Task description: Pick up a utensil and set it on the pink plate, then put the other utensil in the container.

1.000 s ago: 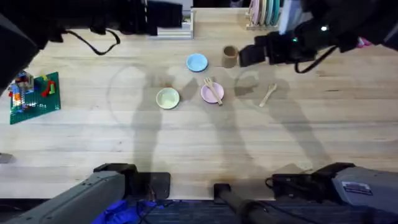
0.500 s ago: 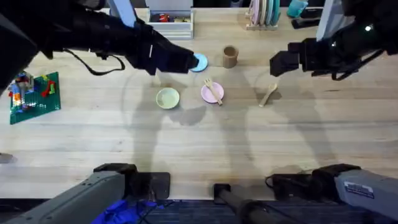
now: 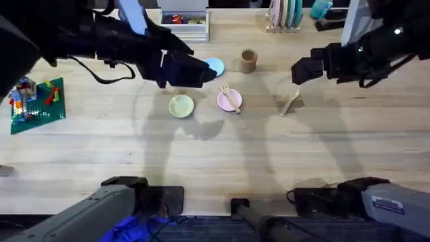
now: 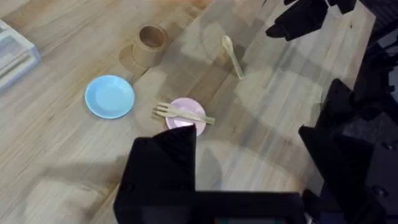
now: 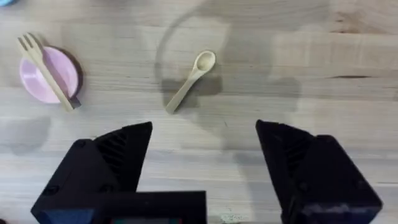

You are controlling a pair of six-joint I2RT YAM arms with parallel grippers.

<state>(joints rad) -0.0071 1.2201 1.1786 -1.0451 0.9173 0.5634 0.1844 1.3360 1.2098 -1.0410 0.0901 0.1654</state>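
Observation:
The wooden fork lies across the pink plate at mid-table; it is also seen as the fork on the pink plate. To their right, the wooden spoon rests flat on the table. The tan container stands upright behind the plate. My right gripper hovers open just behind the spoon, fingers wide apart and empty. My left gripper hangs open and empty above the blue plate, left of the container.
A light blue plate is partly hidden by the left gripper. A yellow-green plate sits left of the pink one. A Lego board lies far left; a white tray and dish rack stand at the back.
The left arm swung in from the back left to above the blue plate. The right gripper moved right, from beside the container to behind the spoon. Fork and spoon stayed put.

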